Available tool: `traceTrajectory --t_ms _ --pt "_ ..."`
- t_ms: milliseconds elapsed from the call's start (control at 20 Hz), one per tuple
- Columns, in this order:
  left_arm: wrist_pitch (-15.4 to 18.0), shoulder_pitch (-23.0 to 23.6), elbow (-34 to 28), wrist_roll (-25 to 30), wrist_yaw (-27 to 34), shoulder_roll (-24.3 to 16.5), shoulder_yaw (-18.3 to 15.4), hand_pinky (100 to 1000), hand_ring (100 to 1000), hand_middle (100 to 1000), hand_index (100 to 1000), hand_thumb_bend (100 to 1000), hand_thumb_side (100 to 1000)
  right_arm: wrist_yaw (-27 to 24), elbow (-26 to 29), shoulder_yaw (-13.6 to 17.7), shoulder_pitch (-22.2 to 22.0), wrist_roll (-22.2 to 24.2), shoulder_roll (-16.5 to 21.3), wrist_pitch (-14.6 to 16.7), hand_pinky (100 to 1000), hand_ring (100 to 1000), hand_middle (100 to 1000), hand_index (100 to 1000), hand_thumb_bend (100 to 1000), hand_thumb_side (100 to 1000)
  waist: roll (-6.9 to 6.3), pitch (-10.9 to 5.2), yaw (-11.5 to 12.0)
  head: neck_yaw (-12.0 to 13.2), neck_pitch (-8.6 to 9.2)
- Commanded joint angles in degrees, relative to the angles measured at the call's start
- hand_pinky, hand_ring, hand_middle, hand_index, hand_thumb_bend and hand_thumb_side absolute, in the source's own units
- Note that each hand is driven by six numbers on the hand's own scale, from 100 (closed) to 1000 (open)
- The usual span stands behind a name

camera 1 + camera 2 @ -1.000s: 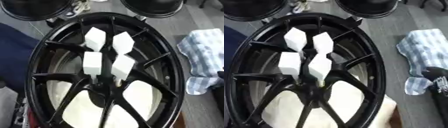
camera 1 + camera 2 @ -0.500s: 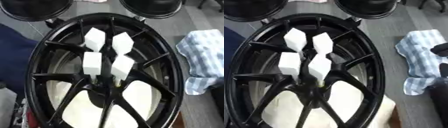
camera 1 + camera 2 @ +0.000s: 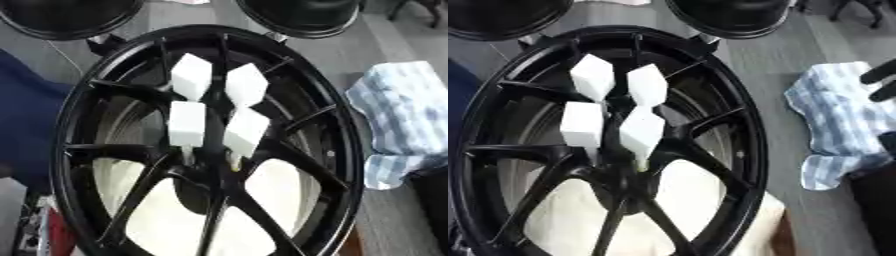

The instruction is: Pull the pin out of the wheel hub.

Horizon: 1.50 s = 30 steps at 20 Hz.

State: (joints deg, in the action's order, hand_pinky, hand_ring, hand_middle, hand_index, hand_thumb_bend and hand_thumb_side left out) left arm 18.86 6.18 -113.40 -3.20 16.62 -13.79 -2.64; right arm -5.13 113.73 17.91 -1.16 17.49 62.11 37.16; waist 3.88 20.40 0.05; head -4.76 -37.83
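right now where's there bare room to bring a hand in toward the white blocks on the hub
Bare grey floor runs between the wheel rim and the striped cloth, where the right hand shows at the edge. The hub centre is crowded: four white blocks clustered close among the spokes.

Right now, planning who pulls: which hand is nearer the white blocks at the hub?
Right. Only its dark fingers show at the right edge, over the striped cloth, well clear of the white blocks. The left hand is not in view.

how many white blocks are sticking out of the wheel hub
4, clustered at the hub in two rows: upper left, upper right, lower left, lower right. None seems hidden.
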Motion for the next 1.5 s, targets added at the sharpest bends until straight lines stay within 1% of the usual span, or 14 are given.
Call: traceTrajectory --t_ms 50,250,400,550,700,900,1200,1300,1350,1400,1500 --pt "-0.2 0.1 -1.2 0.0 -0.3 -1.6 0.4 839 638 634 752 100 769 -0.9 0.9 -1.7 3.9 0.9 5.6 0.0 818 784 732 712 268 378 0.18 -1.49 0.4 -0.8 -0.38" --pt "-0.7 -0.1 -1.2 0.5 0.1 -2.0 1.0 839 639 635 752 100 768 -4.8 0.9 -6.0 11.7 4.0 7.8 0.0 819 783 732 711 270 378 0.62 -1.85 1.7 -2.3 -0.57" --pt "-0.6 -0.2 -1.2 0.9 0.4 -2.3 1.3 839 639 635 752 100 767 -7.0 0.9 -9.1 17.5 7.8 8.5 -0.5 817 784 733 716 283 374 0.96 -1.95 2.9 -3.3 -0.73" --pt "-0.7 -0.4 -1.2 1.3 0.7 -2.5 1.6 839 639 635 751 100 768 -7.7 0.9 -12.2 22.4 11.3 8.4 -1.0 818 787 735 719 296 369 1.39 -1.98 4.0 -4.6 -1.05" --pt "-1.1 -0.7 -1.2 1.6 0.8 -2.6 2.0 839 639 635 751 100 772 -7.6 0.9 -15.1 25.8 14.3 7.8 -1.8 819 789 738 724 312 364 1.74 -1.94 5.0 -6.1 -1.0" --pt "-1.3 -1.0 -1.2 1.9 1.0 -2.7 2.2 839 640 636 751 100 771 -7.2 0.9 -18.4 28.9 17.9 6.2 -2.4 823 792 743 728 321 356 2.14 -1.85 6.2 -7.2 -0.75" --pt "-2.0 -1.9 -1.2 2.3 1.8 -2.8 2.6 839 641 637 751 100 776 -7.3 0.9 -21.4 30.9 21.3 3.6 -4.7 829 795 748 730 337 346 2.64 -1.72 8.0 -8.4 0.08" --pt "-2.2 -2.2 -1.2 2.5 2.1 -2.9 2.8 839 642 637 750 100 777 -6.6 0.9 -22.2 31.3 22.0 2.8 -5.6 830 797 750 733 356 334 2.83 -1.68 8.5 -8.8 0.76" --pt "-2.3 -2.3 -1.2 2.6 2.2 -2.9 2.8 839 642 637 750 100 778 -6.1 0.9 -22.5 31.3 22.1 2.4 -6.1 830 798 752 735 354 302 2.92 -1.64 8.8 -8.9 1.03" --pt "-2.5 -2.4 -1.2 2.7 2.3 -2.9 2.9 839 642 637 750 100 779 -5.6 0.9 -22.8 31.3 22.1 2.1 -6.7 831 799 753 737 386 320 3.04 -1.58 9.0 -9.1 1.28" --pt "-2.7 -2.6 -1.2 2.7 2.4 -2.8 2.9 839 642 638 750 100 780 -4.9 0.7 -23.1 31.2 21.4 1.5 -8.3 832 798 754 744 414 316 3.29 -1.48 9.5 -9.5 1.74"
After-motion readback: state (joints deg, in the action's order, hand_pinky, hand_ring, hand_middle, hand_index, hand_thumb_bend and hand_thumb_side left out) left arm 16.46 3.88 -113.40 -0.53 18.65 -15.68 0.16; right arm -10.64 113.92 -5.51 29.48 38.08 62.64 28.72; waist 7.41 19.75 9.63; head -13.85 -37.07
